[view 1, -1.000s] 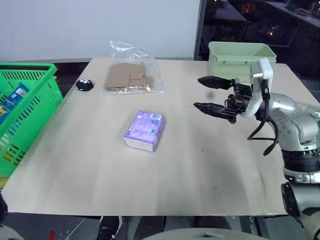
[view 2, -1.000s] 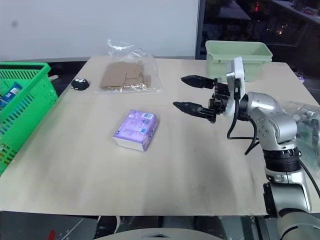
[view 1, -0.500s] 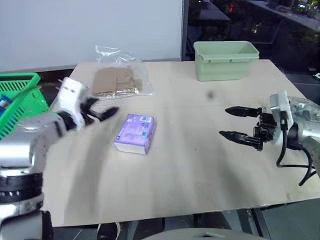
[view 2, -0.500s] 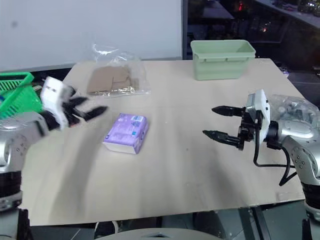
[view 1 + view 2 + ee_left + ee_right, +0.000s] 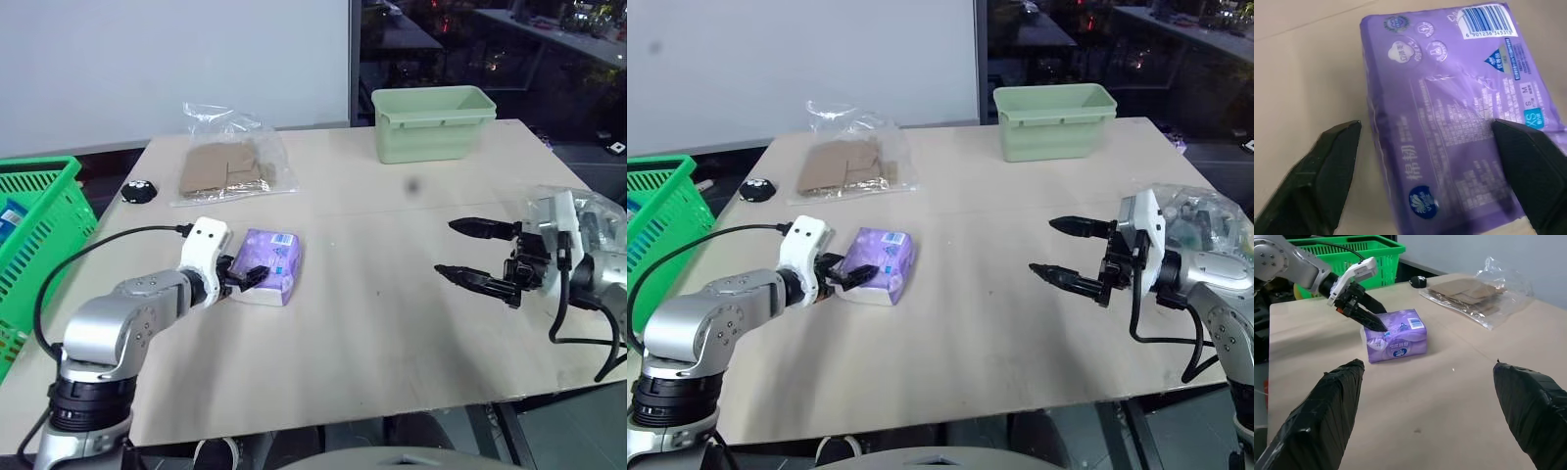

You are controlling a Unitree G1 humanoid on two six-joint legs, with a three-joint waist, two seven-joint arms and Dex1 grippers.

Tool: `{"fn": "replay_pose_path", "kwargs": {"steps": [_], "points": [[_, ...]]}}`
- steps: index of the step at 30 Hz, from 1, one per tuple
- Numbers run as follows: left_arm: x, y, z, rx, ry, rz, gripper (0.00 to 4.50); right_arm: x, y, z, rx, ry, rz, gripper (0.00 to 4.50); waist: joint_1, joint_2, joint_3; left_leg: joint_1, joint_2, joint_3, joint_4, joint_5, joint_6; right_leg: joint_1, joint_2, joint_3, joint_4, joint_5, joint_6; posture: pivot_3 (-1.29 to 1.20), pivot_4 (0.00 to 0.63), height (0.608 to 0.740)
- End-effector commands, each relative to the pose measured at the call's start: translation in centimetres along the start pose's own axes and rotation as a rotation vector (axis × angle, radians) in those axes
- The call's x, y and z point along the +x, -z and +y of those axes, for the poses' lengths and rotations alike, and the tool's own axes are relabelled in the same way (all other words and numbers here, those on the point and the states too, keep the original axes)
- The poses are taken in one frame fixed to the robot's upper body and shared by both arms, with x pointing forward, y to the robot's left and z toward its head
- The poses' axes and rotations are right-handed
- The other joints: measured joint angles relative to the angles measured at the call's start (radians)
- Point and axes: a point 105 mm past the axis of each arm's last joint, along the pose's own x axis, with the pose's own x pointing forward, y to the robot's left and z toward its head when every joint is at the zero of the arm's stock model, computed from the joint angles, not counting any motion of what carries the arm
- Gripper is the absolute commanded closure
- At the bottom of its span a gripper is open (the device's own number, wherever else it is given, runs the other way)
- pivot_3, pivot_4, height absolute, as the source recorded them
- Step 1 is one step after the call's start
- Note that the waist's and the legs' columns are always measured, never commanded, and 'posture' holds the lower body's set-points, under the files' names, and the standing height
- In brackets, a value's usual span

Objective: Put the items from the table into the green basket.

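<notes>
The purple packet point(image 5: 266, 264) lies flat on the pale table point(image 5: 372, 333), left of centre. My left gripper point(image 5: 250, 277) is down at its near end, open. In the left wrist view one finger point(image 5: 1332, 152) stands beside the packet's point(image 5: 1449, 122) side with a small gap, and the other finger point(image 5: 1528, 156) reaches over its top face. My right gripper point(image 5: 446, 248) hovers open over the table's right part, holding nothing. The green basket point(image 5: 39, 211) stands off the table's left edge, and something blue point(image 5: 10, 213) lies inside it.
A pale mint-green tub point(image 5: 433, 122) stands at the far right of the table. A clear bag of brown card point(image 5: 227, 168) and a small black round thing point(image 5: 139, 191) lie at the far left. Crumpled clear plastic point(image 5: 598, 211) sits by my right arm.
My left arm has swung in from the left and come down onto the purple packet. The right gripper drew back to the right at first, then stayed put. The camera view has shifted.
</notes>
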Motion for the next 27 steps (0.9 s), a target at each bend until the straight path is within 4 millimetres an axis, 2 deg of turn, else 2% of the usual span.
{"fn": "replay_pose_path", "kwargs": {"steps": [1, 5, 7, 12, 14, 16, 18, 20, 22, 25, 27], "points": [[0.2, 1.8, 1.4, -0.041, -0.074, 0.071, 2.09, -0.2, -1.1, 0.4, -0.067, -0.016, 0.002, 0.0, -0.003, 0.0, 0.0, 0.001, 0.0, 0.0, 0.0, 0.0, 0.0, 0.0, 0.0, 0.0, 0.0, 0.0, 0.0, -0.07, 0.007, 0.74], [0.1, 1.4, 2.4, -0.049, -0.11, 0.047, 3.81, -0.2, -1.1, 0.5, -0.067, -0.038, 0.012, 0.0, -0.004, 0.0, -0.001, 0.0, -0.001, 0.0, 0.0, 0.0, 0.0, 0.001, 0.0, 0.002, -0.003, 0.0, 0.0, -0.07, 0.005, 0.74], [0.1, 0.2, 2.8, -0.039, -0.131, -0.01, 4.39, -0.1, -1.2, 0.4, -0.076, -0.041, 0.011, 0.0, -0.003, 0.0, -0.001, -0.001, -0.001, 0.0, 0.0, 0.0, 0.0, 0.001, 0.0, 0.002, -0.003, 0.0, 0.0, -0.06, 0.004, 0.74], [-1.0, -5.6, 4.1, 0.017, -0.2, -0.261, 4.47, 0.6, -2.5, 0.0, -0.079, -0.056, -0.064, 0.0, -0.002, -0.004, 0.002, -0.002, -0.001, -0.002, 0.0, 0.0, 0.0, 0.0, 0.001, 0.001, -0.003, 0.0, 0.0, -0.04, 0.0, 0.74], [-1.5, -7.1, 4.4, 0.058, -0.223, -0.31, 4.47, 0.9, -3.0, -0.1, -0.085, -0.066, -0.09, 0.0, 0.0, -0.005, 0.003, -0.003, -0.001, -0.002, 0.0, 0.0, 0.0, -0.001, 0.001, 0.001, -0.003, 0.0, 0.0, -0.04, 0.0, 0.74], [-2.9, -9.8, 5.6, 0.13, -0.307, -0.394, 4.47, 1.5, -4.3, 0.0, -0.09, -0.098, -0.152, 0.0, 0.002, -0.007, 0.004, -0.004, -0.002, -0.002, 0.0, 0.0, 0.0, -0.001, 0.001, 0.001, -0.005, 0.0, 0.0, -0.02, 0.0, 0.74], [-4.6, -12.1, 7.0, 0.236, -0.423, -0.458, 4.47, 2.0, -5.5, 0.1, -0.093, -0.133, -0.211, 0.0, 0.002, -0.007, 0.004, -0.005, -0.002, -0.003, 0.0, 0.0, 0.0, -0.001, 0.001, 0.001, -0.005, 0.0, 0.0, -0.01, 0.0, 0.74], [-8.4, -14.8, 10.6, 0.308, -0.646, -0.523, 4.47, 2.9, -7.3, 0.8, -0.093, -0.205, -0.287, 0.0, 0.001, -0.007, 0.004, -0.004, -0.002, -0.003, -0.002, 0.0, 0.0, -0.001, 0.001, 0.001, -0.005, 0.0, 0.0, 0.01, 0.0, 0.74], [-11.9, -16.0, 13.3, 0.355, -0.823, -0.545, 4.47, 3.6, -8.5, 1.3, -0.097, -0.26, -0.332, 0.0, -0.003, -0.007, 0.005, -0.004, -0.001, -0.003, -0.005, 0.0, 0.0, -0.003, 0.001, 0.001, -0.005, 0.001, 0.002, 0.03, 0.0, 0.74], [-16.3, -16.1, 16.2, 0.407, -1.006, -0.512, 4.47, 4.4, -10.0, 1.7, -0.097, -0.311, -0.377, 0.0, 0.003, -0.007, 0.004, -0.004, -0.001, -0.003, -0.012, 0.0, 0.0, -0.006, 0.001, 0.001, -0.005, 0.002, 0.004, 0.06, 0.0, 0.74], [-18.9, -15.1, 18.1, 0.405, -1.098, -0.466, 4.47, 4.8, -10.6, 1.8, -0.094, -0.332, -0.397, 0.0, 0.014, -0.007, 0.005, -0.005, -0.001, -0.003, -0.013, 0.0, 0.0, -0.008, 0.001, 0.001, -0.005, 0.003, 0.002, 0.08, 0.0, 0.74]]}}
